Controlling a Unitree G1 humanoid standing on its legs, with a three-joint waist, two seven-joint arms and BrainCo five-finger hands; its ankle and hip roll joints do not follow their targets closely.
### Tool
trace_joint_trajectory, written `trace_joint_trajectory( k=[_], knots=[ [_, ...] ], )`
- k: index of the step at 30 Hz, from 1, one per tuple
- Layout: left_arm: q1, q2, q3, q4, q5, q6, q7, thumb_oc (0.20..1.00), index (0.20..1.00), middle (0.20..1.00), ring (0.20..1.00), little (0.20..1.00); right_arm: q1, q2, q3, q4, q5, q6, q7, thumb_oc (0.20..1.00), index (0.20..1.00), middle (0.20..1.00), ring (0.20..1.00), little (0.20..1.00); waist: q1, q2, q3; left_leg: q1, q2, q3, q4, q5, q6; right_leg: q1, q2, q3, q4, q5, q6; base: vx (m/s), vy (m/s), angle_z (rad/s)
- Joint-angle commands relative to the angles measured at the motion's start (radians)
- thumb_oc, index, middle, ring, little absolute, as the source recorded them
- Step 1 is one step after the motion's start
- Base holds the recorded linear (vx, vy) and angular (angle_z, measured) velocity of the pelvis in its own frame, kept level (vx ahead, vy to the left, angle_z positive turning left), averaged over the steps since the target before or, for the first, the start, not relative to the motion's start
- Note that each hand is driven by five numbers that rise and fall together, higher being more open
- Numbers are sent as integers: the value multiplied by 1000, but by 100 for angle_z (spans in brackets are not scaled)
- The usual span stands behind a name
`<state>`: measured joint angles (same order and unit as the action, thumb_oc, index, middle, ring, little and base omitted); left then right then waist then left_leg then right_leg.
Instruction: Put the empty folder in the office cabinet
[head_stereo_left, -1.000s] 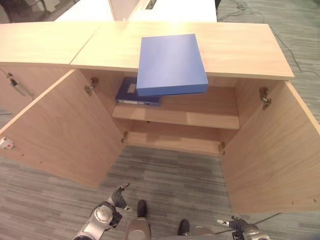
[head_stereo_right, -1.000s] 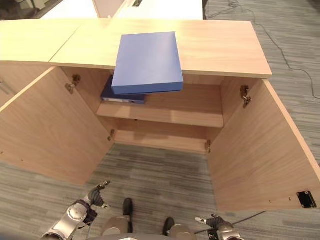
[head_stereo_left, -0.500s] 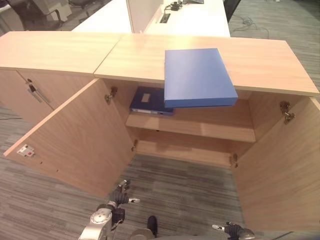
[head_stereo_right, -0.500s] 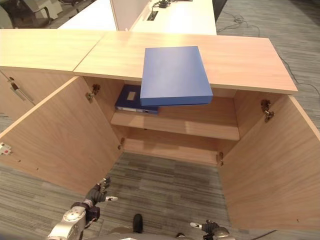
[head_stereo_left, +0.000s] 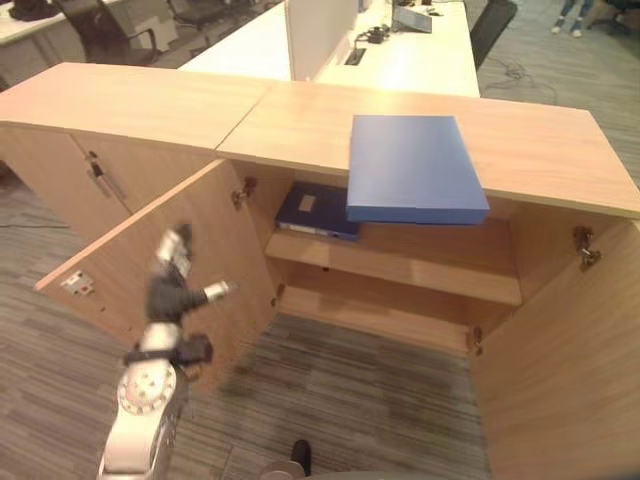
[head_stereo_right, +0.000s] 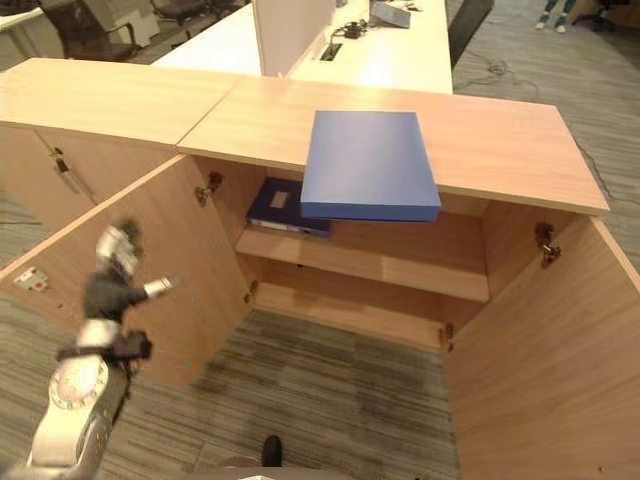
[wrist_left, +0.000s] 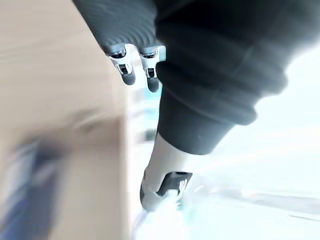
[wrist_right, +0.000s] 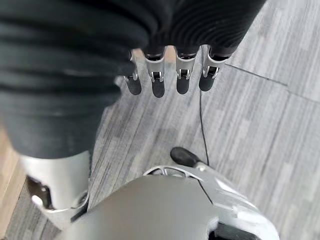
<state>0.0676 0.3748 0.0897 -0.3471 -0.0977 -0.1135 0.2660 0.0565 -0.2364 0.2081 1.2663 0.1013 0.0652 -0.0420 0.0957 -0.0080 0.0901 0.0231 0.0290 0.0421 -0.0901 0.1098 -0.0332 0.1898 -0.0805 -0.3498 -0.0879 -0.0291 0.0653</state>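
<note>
I see the blue folder (head_stereo_left: 415, 168) lying flat on the cabinet (head_stereo_left: 545, 150) top, its near edge jutting out past the front lip above the open compartment. Both doors stand swung open: the left door (head_stereo_left: 170, 255) angled out toward me, the right door (head_stereo_left: 560, 370) at the far side. Inside, a second, darker binder (head_stereo_left: 315, 210) lies flat on the upper shelf (head_stereo_left: 420, 275), toward its left end, partly under the overhanging folder. My left hand (head_stereo_left: 175, 285) is raised in front of the left door, well apart from the folder, blurred, with one finger stretched out sideways and the others loosely extended; it holds nothing. My right hand (wrist_right: 167, 75) shows in its wrist view, hanging over the grey striped carpet (wrist_right: 260, 130), its fingers in a straight, relaxed row with nothing between them. Beyond the cabinet there is a white desk (head_stereo_left: 400, 55) with a divider panel.
</note>
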Motion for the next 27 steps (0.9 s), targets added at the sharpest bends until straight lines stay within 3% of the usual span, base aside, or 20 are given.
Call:
trace_joint_trajectory(
  k=[1, 10, 12, 13, 15, 17, 19, 20, 21, 24, 27],
  knots=[
    [-126, 81, -73, -19, 220, -71, 107, 1000, 1000, 1000, 1000, 1000, -63, 44, 58, 52, 2, -21, -22, 1000, 1000, 1000, 1000, 1000, -19, -52, 16, 50, -12, -2, 3, -130, -1, -49, -82, 37, 1, 49, 76, 0, 0, 0],
    [-192, 69, -96, -22, 274, -63, 212, 1000, 1000, 1000, 1000, 1000, -79, 48, 27, 73, -10, -33, -62, 1000, 1000, 1000, 1000, 1000, -22, -37, 1, 55, -46, -9, 3, -142, 16, -56, -115, 40, 13, 65, 109, 23, 65, -7],
    [-230, 91, -106, -4, 330, -47, 224, 1000, 1000, 1000, 1000, 1000, -81, 45, 14, 84, -11, -32, -58, 1000, 1000, 1000, 1000, 1000, -22, -17, 8, 61, -77, -17, 3, -152, 38, -107, -166, 43, 160, 54, 118, -3, 285, -4],
    [-253, 101, -110, 2, 342, -46, 227, 1000, 1000, 1000, 1000, 1000, -90, 41, 15, 92, -23, -28, -53, 1000, 1000, 1000, 1000, 1000, -25, -8, 31, 79, -106, -23, 3, -163, 61, -170, -225, 53, 318, 105, 121, -1, 300, -7],
    [-268, 104, -111, 0, 345, -45, 234, 1000, 1000, 1000, 1000, 1000, -94, 42, 17, 89, -21, -27, -53, 1000, 1000, 1000, 1000, 1000, -27, -3, 38, 84, -110, -18, 3, -169, 65, -198, -240, 39, 370, 133, 112, 12, 178, -5],
    [-298, 103, -117, -5, 359, -47, 246, 1000, 1000, 1000, 1000, 1000, -102, 49, 27, 71, -6, -41, -54, 1000, 1000, 1000, 1000, 1000, -23, -3, 54, 105, -102, 0, 3, -200, 62, -266, -262, -3, 437, 104, 110, 119, 81, -9],
    [-301, 103, -116, -5, 365, -49, 250, 1000, 1000, 1000, 1000, 1000, -106, 48, 31, 61, -2, -44, -51, 1000, 1000, 1000, 1000, 1000, -29, -2, 59, 107, -96, 0, 3, -200, 57, -282, -243, -10, 407, 86, 105, 66, -59, -21],
    [-304, 104, -114, -6, 371, -55, 254, 1000, 1000, 1000, 1000, 1000, -111, 47, 40, 51, 0, -47, -49, 1000, 1000, 1000, 1000, 1000, -37, 1, 69, 104, -85, 9, 3, -189, 51, -298, -203, -26, 350, 87, 83, 88, -180, -3],
    [-307, 106, -108, -12, 385, -56, 262, 1000, 1000, 1000, 1000, 1000, -116, 47, 53, 41, 5, -50, -49, 1000, 1000, 1000, 1000, 1000, -55, -11, 85, 121, -83, 3, 3, -199, 44, -348, -133, -6, 260, 99, 92, 69, -160, -2],
    [-310, 102, -96, -13, 401, -59, 266, 1000, 1000, 1000, 1000, 1000, -96, 52, 66, 33, 23, -56, -46, 1000, 1000, 1000, 1000, 1000, -68, -32, 81, 139, -75, -5, 3, -222, 32, -331, -84, 31, 136, 126, 90, 219, -198, 6],
    [-307, 94, -88, -7, 391, -62, 269, 1000, 1000, 1000, 1000, 1000, -83, 54, 65, 32, 38, -60, -45, 1000, 1000, 1000, 1000, 1000, -71, -43, 68, 146, -55, 2, 3, -224, 19, -308, -65, 30, 109, 133, 79, 211, -209, 49]
  ],
)
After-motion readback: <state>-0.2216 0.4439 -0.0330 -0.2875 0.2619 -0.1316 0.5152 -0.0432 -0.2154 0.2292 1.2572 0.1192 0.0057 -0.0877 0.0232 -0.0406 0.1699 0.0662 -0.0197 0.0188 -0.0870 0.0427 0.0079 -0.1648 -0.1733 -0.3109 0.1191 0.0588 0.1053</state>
